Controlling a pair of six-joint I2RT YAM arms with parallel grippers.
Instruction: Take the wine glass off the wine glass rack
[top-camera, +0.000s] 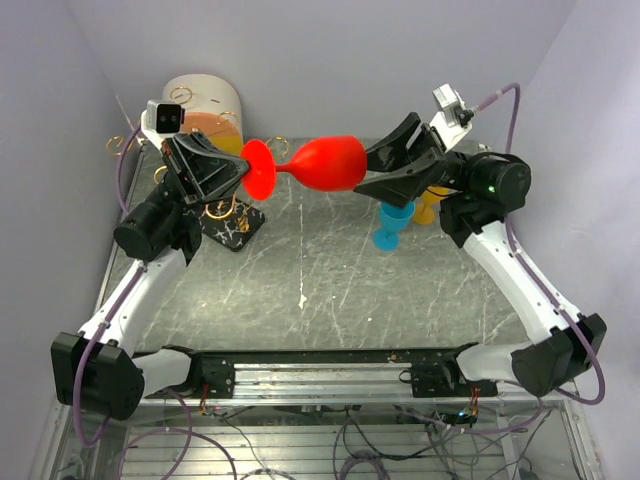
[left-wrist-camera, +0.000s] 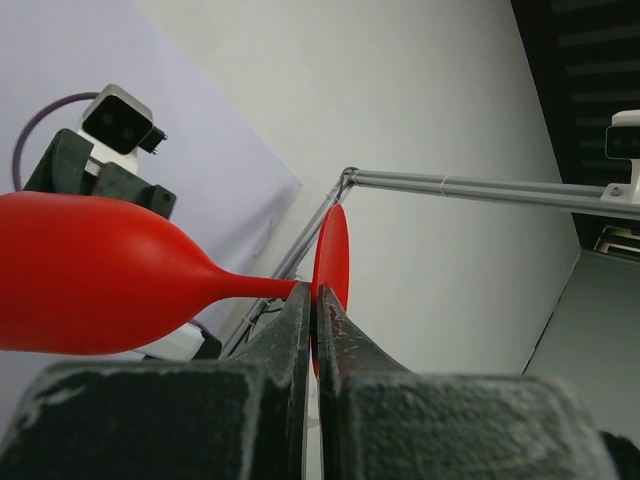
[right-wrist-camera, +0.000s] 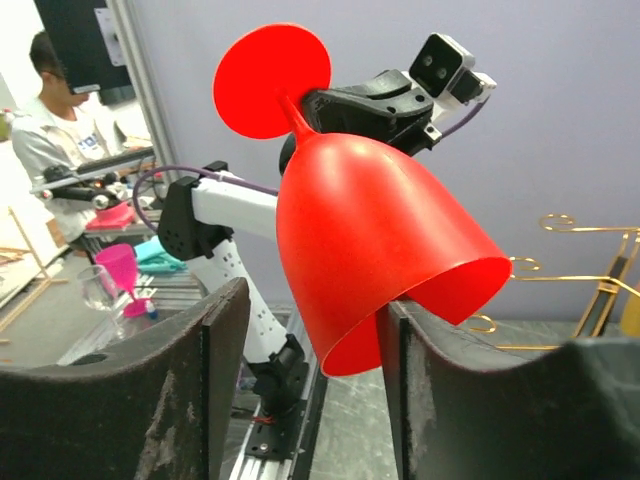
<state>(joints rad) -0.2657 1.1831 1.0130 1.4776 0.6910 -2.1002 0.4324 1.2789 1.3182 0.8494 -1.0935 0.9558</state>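
A red wine glass (top-camera: 325, 163) hangs on its side in the air above the table, foot to the left and bowl to the right. My left gripper (top-camera: 243, 172) is shut on the edge of its round foot (left-wrist-camera: 333, 255); the stem and bowl (left-wrist-camera: 90, 275) run off to the left in the left wrist view. My right gripper (top-camera: 368, 170) stands open astride the bowl's rim. Its right finger (right-wrist-camera: 420, 380) touches the rim, and a gap shows at the left finger (right-wrist-camera: 200, 370). The wine glass rack (top-camera: 232, 228), gold wire on a black speckled base, sits below the left gripper, apart from the glass.
A cream drum with an orange face (top-camera: 205, 105) stands at the back left. A blue glass (top-camera: 392, 225) and a yellow object (top-camera: 432, 205) sit under the right arm. Gold rack rails (right-wrist-camera: 585, 255) show behind the bowl. Purple walls close in the sides and back.
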